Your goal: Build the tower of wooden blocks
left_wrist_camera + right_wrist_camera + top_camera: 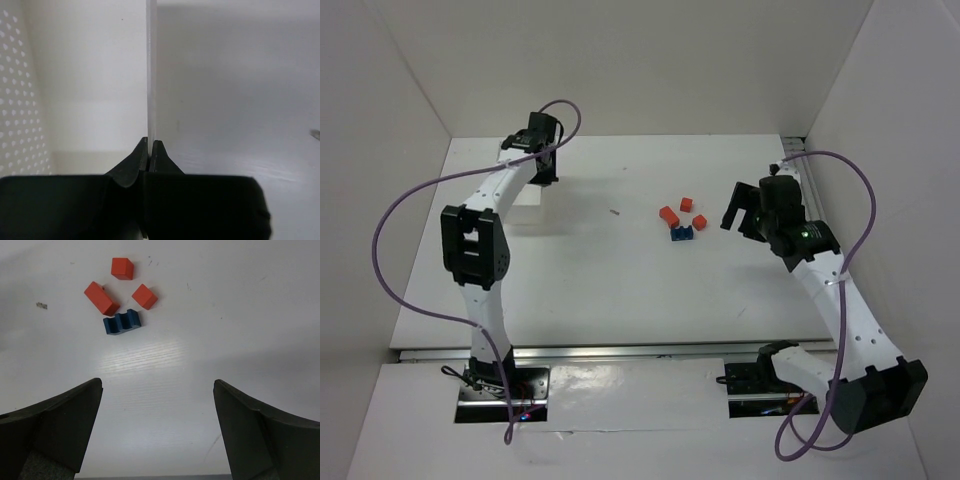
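Observation:
The blocks lie loose in a cluster on the white table: three red-orange blocks (669, 214) (687, 203) (700, 221) and a notched blue block (681, 234). In the right wrist view the long red block (101, 298), two red cubes (122, 268) (145, 296) and the blue block (122, 322) lie well ahead of the fingers. My right gripper (735, 212) (157, 385) hangs open to the right of the cluster, holding nothing. My left gripper (544, 170) (150, 142) is far left at the back, shut on the thin wall of a white box (151, 75).
The white box (525, 208) stands at the back left under the left gripper. White enclosure walls (880, 110) surround the table. A small dark speck (614, 212) lies between the box and the blocks.

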You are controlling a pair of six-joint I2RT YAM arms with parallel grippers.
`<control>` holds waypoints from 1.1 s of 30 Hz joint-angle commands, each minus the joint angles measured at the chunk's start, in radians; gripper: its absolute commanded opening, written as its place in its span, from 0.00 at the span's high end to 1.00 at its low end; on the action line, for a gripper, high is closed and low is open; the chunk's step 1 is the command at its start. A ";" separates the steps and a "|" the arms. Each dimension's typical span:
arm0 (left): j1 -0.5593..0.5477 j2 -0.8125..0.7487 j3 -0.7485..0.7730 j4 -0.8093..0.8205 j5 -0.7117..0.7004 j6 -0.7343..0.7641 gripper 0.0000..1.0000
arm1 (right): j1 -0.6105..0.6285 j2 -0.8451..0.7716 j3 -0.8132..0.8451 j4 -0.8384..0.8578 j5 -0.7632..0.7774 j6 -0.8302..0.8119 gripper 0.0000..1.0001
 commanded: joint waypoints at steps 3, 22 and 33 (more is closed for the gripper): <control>0.032 0.113 0.060 0.032 -0.181 0.081 1.00 | -0.005 0.030 -0.026 0.105 -0.033 -0.019 0.01; 0.042 0.076 0.313 -0.172 -0.171 0.013 0.00 | 0.006 0.177 -0.009 0.180 -0.064 -0.009 0.01; -0.268 -0.284 0.034 -0.097 -0.043 -0.112 0.00 | 0.190 0.363 0.128 0.157 0.145 0.000 0.01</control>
